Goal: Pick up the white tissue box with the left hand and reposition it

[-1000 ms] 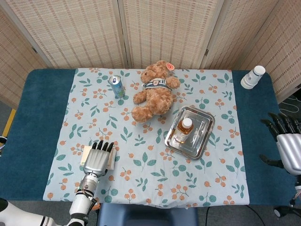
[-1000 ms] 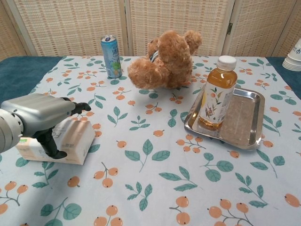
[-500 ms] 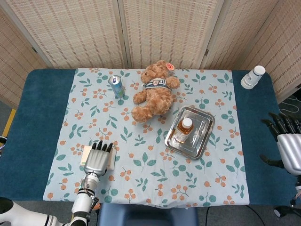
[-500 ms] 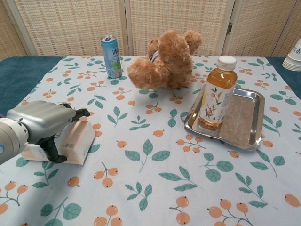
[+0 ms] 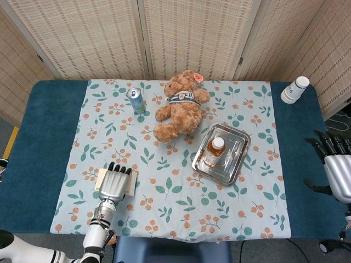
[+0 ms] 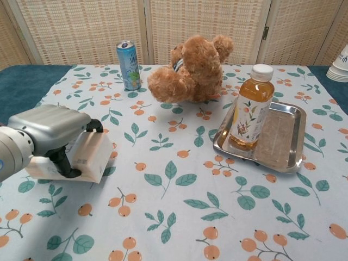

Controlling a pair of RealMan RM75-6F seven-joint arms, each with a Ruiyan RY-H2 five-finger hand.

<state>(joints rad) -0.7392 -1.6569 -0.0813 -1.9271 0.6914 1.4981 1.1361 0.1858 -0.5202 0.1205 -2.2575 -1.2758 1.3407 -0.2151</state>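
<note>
Where fingers [image 6: 93, 126] curl: boxy (papery) white tissue box [image 6: 91, 157]

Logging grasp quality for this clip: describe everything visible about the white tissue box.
The white rectangular tissue box, seemingly soft-packed with faint printing on its end face, sits at the near-left of the leaf-and-berry patterned tablecloth. The grey metallic left hand covers its top, fingers curled over the far edge and thumb pressing the near side. It looks tilted, right end raised; whether it has cleared the cloth is unclear.
</note>
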